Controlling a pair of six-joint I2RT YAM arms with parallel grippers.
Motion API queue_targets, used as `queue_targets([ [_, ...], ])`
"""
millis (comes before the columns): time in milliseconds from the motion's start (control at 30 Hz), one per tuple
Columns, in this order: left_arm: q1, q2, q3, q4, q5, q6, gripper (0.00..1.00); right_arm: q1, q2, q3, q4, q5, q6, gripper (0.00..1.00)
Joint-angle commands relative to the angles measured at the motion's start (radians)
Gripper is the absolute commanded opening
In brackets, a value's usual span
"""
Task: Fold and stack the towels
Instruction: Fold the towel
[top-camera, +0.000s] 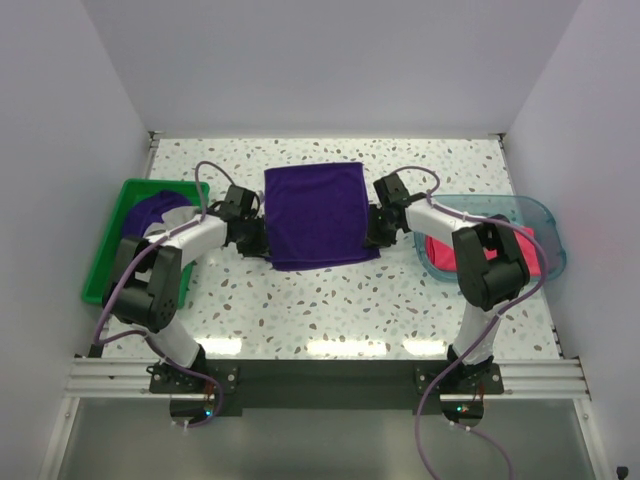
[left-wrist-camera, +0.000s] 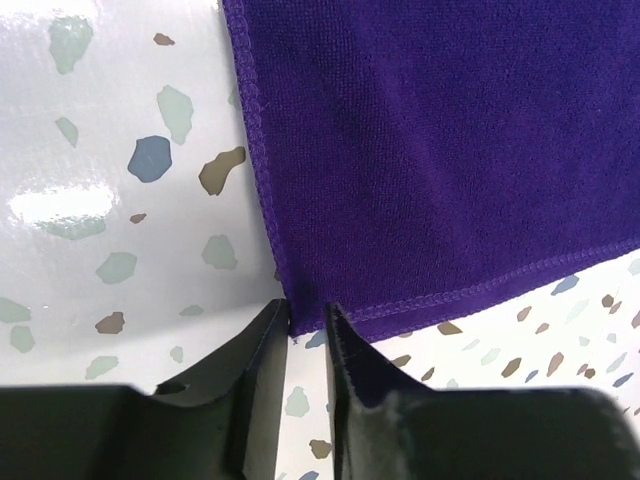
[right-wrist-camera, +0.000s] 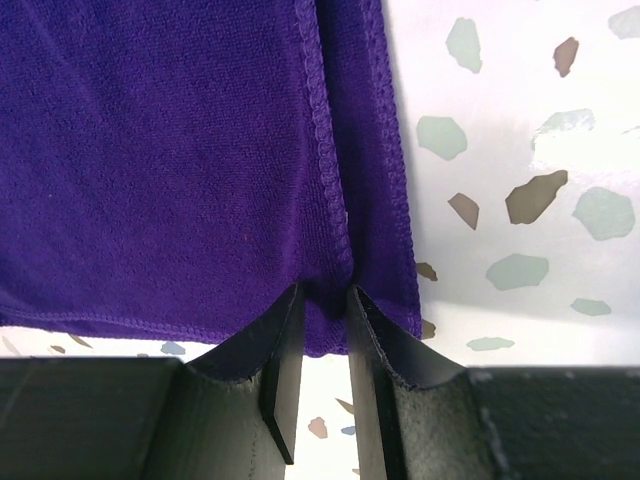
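A dark purple towel (top-camera: 315, 215) lies flat in the middle of the table as a rough square. In the right wrist view its right side shows two stacked hemmed edges (right-wrist-camera: 330, 150). My left gripper (top-camera: 262, 243) is at the towel's near left corner, its jaws nearly together around that corner (left-wrist-camera: 307, 310). My right gripper (top-camera: 372, 235) is at the near right corner, part open at the towel's edge (right-wrist-camera: 325, 295). Another purple towel (top-camera: 150, 212) lies in the green bin. A hot pink towel (top-camera: 440, 252) lies in the teal tray, partly hidden by my right arm.
The green plastic bin (top-camera: 105, 265) stands at the left edge of the speckled table (top-camera: 330, 310). The translucent teal tray (top-camera: 540, 215) sits at the right. White walls close in the back and both sides.
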Motion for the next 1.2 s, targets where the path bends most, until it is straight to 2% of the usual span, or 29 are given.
queue_targets([
  [0,-0.005,-0.004,0.004,0.030,0.021,0.004,0.25,0.007,-0.028,-0.003,-0.004,0.020,0.009,0.27],
  [100,-0.005,-0.001,0.007,0.014,0.005,0.003,0.26,0.007,-0.028,-0.003,-0.008,0.023,0.011,0.27],
  [200,-0.005,-0.001,0.006,-0.011,-0.042,0.010,0.36,0.009,-0.034,-0.005,-0.011,0.035,0.005,0.27],
  [433,-0.008,0.014,0.007,0.000,-0.036,0.009,0.38,0.009,-0.031,-0.006,-0.005,0.034,0.006,0.27],
  [533,-0.017,0.020,0.019,0.006,-0.030,0.006,0.35,0.010,-0.028,-0.005,-0.007,0.034,0.006,0.26],
  [733,-0.029,0.035,0.016,0.004,-0.031,0.003,0.24,0.018,-0.024,-0.005,-0.007,0.034,0.009,0.26],
  [767,-0.029,0.029,0.016,0.004,-0.035,0.003,0.15,0.018,-0.024,-0.005,-0.008,0.035,0.008,0.25],
  [900,-0.029,0.010,0.036,-0.003,-0.051,0.003,0.00,0.020,-0.029,0.004,-0.024,0.048,0.003,0.12],
  [1000,-0.029,-0.004,0.070,-0.028,-0.067,0.007,0.00,0.020,-0.051,0.036,-0.053,0.081,-0.018,0.00],
  [1167,-0.029,-0.023,0.124,-0.072,-0.064,0.012,0.00,0.018,-0.075,0.113,-0.134,0.143,-0.074,0.00],
])
